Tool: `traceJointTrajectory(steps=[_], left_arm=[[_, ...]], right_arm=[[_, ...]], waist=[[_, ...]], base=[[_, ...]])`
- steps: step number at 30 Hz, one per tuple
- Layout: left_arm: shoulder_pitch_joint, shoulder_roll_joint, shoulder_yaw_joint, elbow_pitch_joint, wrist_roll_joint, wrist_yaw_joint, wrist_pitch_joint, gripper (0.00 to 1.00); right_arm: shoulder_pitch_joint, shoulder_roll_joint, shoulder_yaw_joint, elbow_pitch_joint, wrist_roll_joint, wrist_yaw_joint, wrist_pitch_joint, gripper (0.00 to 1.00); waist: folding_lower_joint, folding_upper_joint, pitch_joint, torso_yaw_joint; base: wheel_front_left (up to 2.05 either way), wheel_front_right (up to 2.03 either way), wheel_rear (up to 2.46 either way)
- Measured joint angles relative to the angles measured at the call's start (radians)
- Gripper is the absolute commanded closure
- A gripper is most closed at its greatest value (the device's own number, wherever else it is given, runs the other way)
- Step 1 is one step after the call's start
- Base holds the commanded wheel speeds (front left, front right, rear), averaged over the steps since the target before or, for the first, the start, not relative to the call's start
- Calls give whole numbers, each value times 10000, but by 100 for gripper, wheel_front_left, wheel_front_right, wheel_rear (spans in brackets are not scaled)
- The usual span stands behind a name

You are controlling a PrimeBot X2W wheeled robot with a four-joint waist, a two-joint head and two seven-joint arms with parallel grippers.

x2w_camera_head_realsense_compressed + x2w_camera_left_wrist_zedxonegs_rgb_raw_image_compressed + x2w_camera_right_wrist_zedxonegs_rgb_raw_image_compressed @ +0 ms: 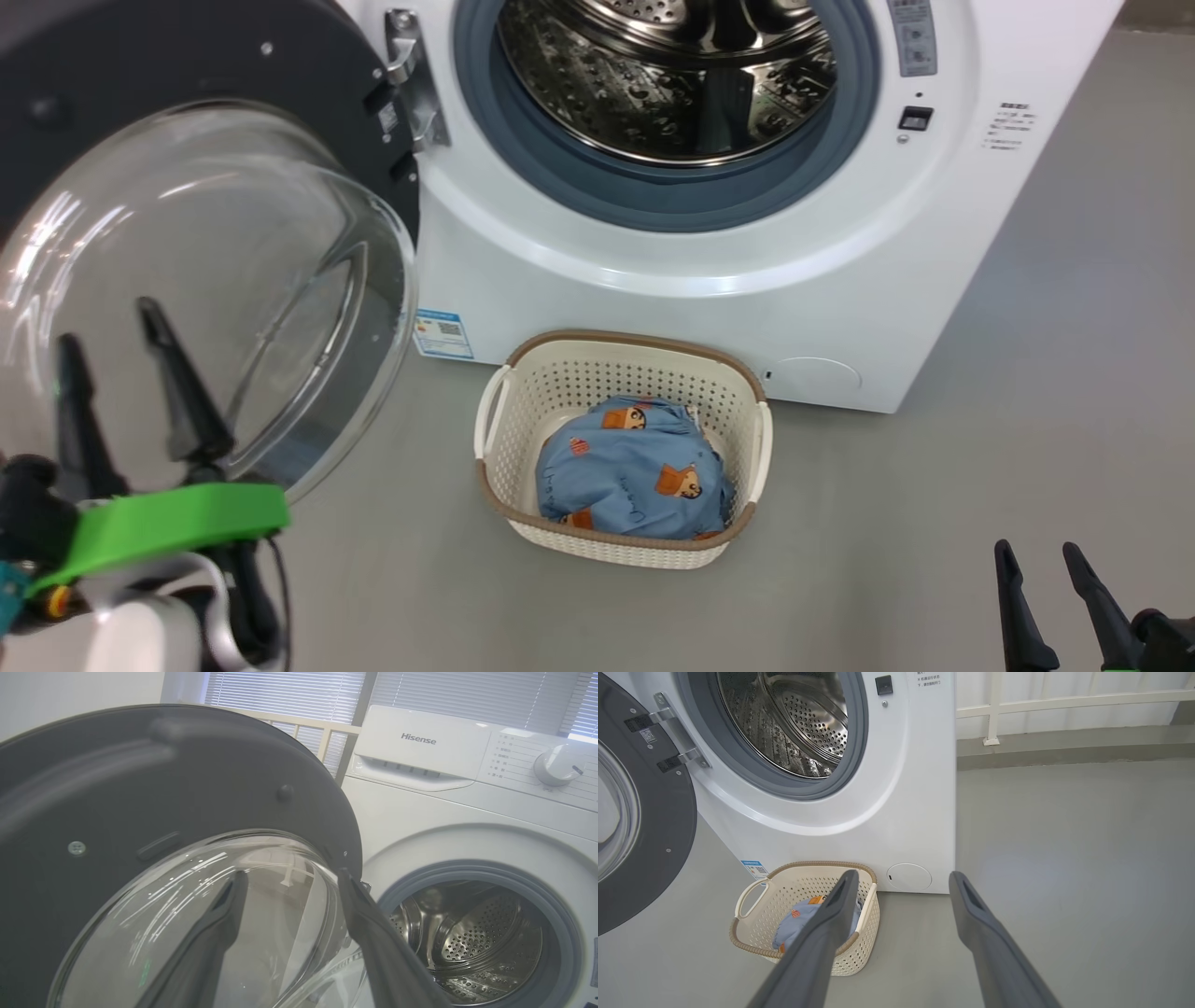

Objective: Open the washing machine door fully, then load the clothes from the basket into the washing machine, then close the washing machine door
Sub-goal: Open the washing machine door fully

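The washing machine stands white with its steel drum exposed. Its door, black-rimmed with a bulging glass bowl, is swung out to the left on its hinge. My left gripper is open just in front of the glass bowl, holding nothing; in the left wrist view its fingers spread across the bowl. The basket sits on the floor before the machine with light blue clothes inside. My right gripper is open at the lower right, well clear of the basket.
Grey floor stretches to the right of the machine. A white railing runs along the wall behind. The control panel with its dial tops the machine. A blue label sticker is at the machine's lower left.
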Motion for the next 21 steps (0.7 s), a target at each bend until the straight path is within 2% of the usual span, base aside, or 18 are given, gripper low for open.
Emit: traceJointTrajectory(steps=[6,14,21], left_arm=[[380,27,-1034,-719,-222,-6,17,0],[1073,299,-1406,238,-527,-731,15,0],[1733,349,-1524,1095,-107,-953,13,0]], right_arm=[[-57,-15,105,-73,0,0,0,0],[-268,-15,399,-326,0,0,0,0],[-252,-15,629,-462,0,0,0,0]], waist=[[0,0,16,-402],[-1,0,47,-1394],[0,0,-55,-2233]], base=[[0,0,0],[0,0,0],[0,0,0]])
